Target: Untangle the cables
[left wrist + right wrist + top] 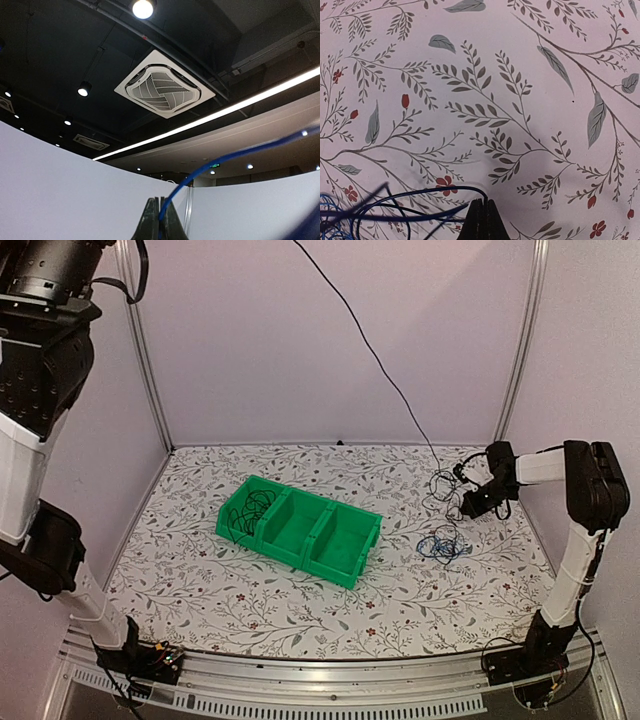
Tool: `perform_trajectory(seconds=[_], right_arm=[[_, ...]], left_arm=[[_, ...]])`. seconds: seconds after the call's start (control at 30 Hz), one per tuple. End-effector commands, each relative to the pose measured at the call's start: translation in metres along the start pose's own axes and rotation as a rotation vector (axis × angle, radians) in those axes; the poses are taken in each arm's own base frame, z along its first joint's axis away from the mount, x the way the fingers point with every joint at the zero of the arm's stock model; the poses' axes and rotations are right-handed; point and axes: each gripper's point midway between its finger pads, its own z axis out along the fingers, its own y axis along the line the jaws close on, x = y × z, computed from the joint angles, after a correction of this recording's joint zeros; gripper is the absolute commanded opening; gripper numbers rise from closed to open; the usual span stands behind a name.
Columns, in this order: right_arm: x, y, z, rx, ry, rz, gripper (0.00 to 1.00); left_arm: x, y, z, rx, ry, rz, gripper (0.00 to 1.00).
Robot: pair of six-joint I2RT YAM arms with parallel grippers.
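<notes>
bench (200,580) 1 | green bin (290,552) 1, compartments 3 | cables (440,545) in 3 tangles: black 2 (bin's left compartment; far right), blue 1 (right, nearer) | tools 2: left tool (160,207), right tool (483,206)

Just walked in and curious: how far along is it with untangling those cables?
Done: some black cables lie in the left compartment of the green bin. In hand: the left gripper, raised high, is shut on a blue cable; the right gripper is shut on a dark strand low over the table. Left: a black tangle and a blue tangle lie knotted right of the bin.
</notes>
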Motion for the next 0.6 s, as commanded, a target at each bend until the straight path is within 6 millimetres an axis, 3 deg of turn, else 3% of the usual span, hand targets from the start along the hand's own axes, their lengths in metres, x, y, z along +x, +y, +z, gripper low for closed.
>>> perform_trajectory(seconds=[0.0, 0.2, 0.33, 0.4, 0.5, 0.57], right_arm=[[0.012, -0.016, 0.007, 0.106, 0.065, 0.018, 0.00], [0.016, -0.039, 0.009, 0.180, 0.088, 0.036, 0.00], [0.014, -0.035, 0.010, 0.071, 0.074, 0.054, 0.00], [-0.002, -0.001, -0.003, -0.098, 0.001, 0.032, 0.02], [-0.025, 0.071, -0.039, -0.309, -0.120, -0.139, 0.25], [-0.030, 0.118, -0.062, -0.398, -0.179, -0.293, 0.37]], left_arm=[[-0.069, 0.021, -0.012, -0.025, -0.166, -0.036, 0.00], [-0.120, 0.039, -0.027, -0.041, -0.285, -0.072, 0.00], [-0.114, 0.048, -0.029, -0.083, -0.262, -0.088, 0.00], [-0.102, 0.046, -0.027, -0.106, -0.216, -0.055, 0.00], [-0.080, 0.039, -0.024, -0.119, -0.139, 0.008, 0.00], [-0.064, 0.035, -0.024, -0.132, -0.092, 0.054, 0.00]])
